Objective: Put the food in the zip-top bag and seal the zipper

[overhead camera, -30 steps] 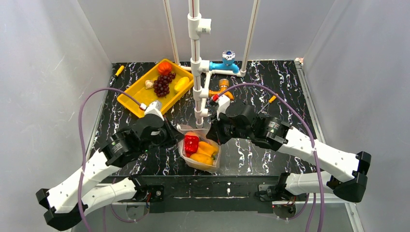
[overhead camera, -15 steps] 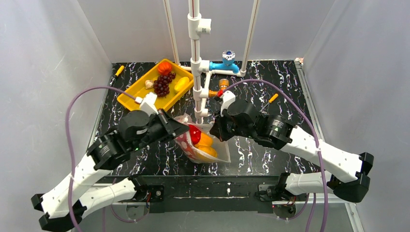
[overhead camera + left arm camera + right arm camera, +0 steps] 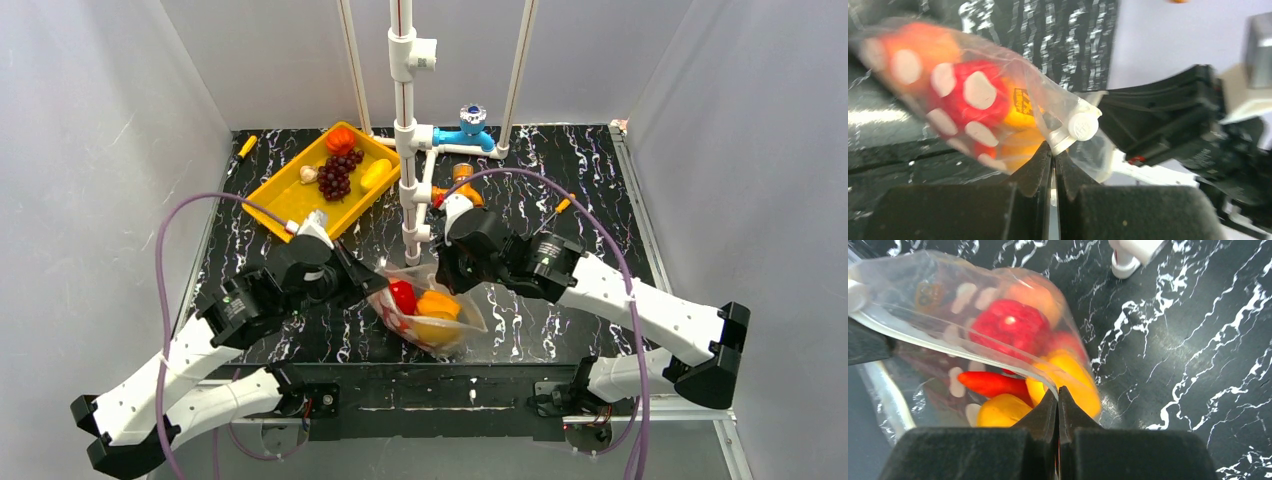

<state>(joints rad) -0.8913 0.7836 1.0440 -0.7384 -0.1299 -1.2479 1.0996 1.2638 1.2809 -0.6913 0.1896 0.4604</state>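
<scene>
The zip-top bag (image 3: pixel 428 318), clear with white dots, hangs between my two grippers near the table's front middle. It holds food: a red pepper (image 3: pixel 1010 325), a red chili (image 3: pixel 990 382) and yellow and orange pieces (image 3: pixel 437 305). My left gripper (image 3: pixel 1054 150) is shut on the bag's mouth edge beside a white slider (image 3: pixel 1083 125). The right gripper (image 3: pixel 1058 391) is shut on the back edge of the bag's mouth, partway along. More food lies in the yellow tray (image 3: pixel 285 200): dark grapes (image 3: pixel 335 176), a red tomato (image 3: pixel 340 140), a white garlic (image 3: pixel 308 174) and a yellow piece (image 3: pixel 376 172).
A white pipe stand (image 3: pixel 405 130) rises just behind the bag, with a blue valve (image 3: pixel 472 125) and an orange fitting (image 3: pixel 462 178) at its right. Small orange-handled items lie at the back left (image 3: pixel 246 146) and at the right (image 3: pixel 563 205). Grey walls close in both sides.
Both grippers kept hold of the bag. It was lifted toward the pipe stand, then came back down toward the front, now tilted with its body leaning right.
</scene>
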